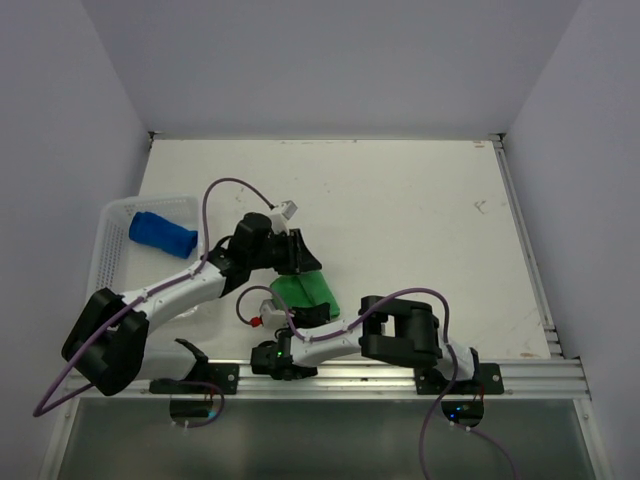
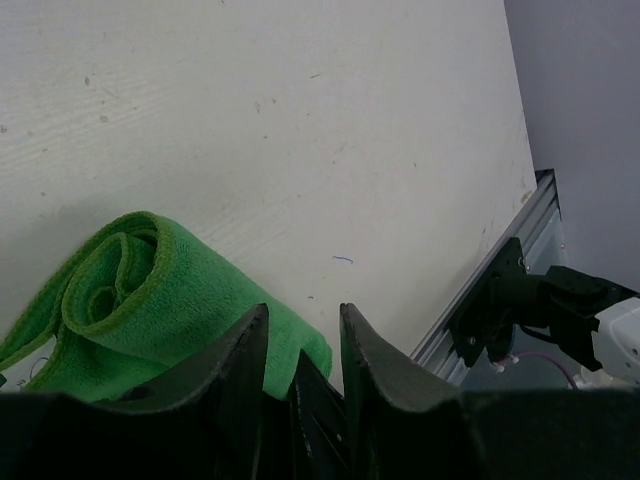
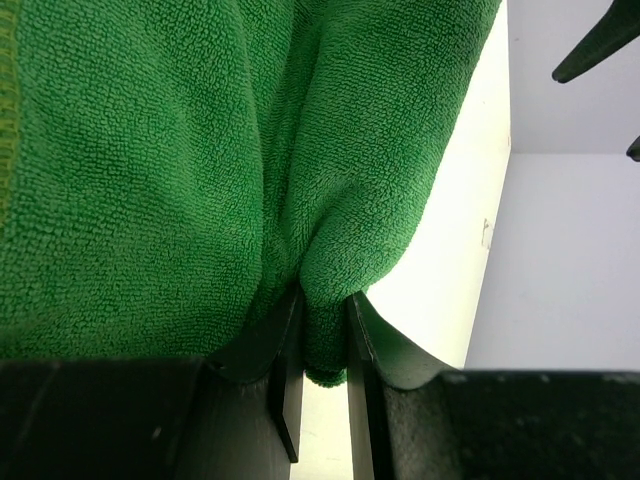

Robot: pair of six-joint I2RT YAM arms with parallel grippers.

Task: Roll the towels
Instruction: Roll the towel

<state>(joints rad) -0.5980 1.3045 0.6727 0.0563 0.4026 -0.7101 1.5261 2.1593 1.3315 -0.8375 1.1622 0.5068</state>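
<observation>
A bright green terry-cloth towel [image 1: 305, 295] is found near the front edge of the white table [image 1: 420, 220], between the two arms. It is partly rolled: a spiral end is shown in the left wrist view, with looser cloth lying beside it. A royal blue rolled cloth towel [image 1: 162, 234] is seen in the white plastic mesh basket [image 1: 115, 215] at the left of the table, well apart from the green one.

The right tool [image 3: 325, 300] is closed narrowly on a fold of the green towel, which is pinched between its fingers. The left tool [image 2: 303, 315] is set partly open above the roll; no cloth is caught in it.

Several failures are judged possible. Only a thin fold is held, so the soft cloth could be slipped out of the right tool under any pull, and tension on the roll would be lost. If that fold is dragged away from the spiral, the coil is likely to be loosened or drawn open. If the left tool is closed carelessly, an outer layer could be snagged and the core pulled out. The two tools are placed close together over one small towel, so contact between them may be caused by a modest misjudged move. The towel could also be pushed onto the front rail, given how near it lies
</observation>
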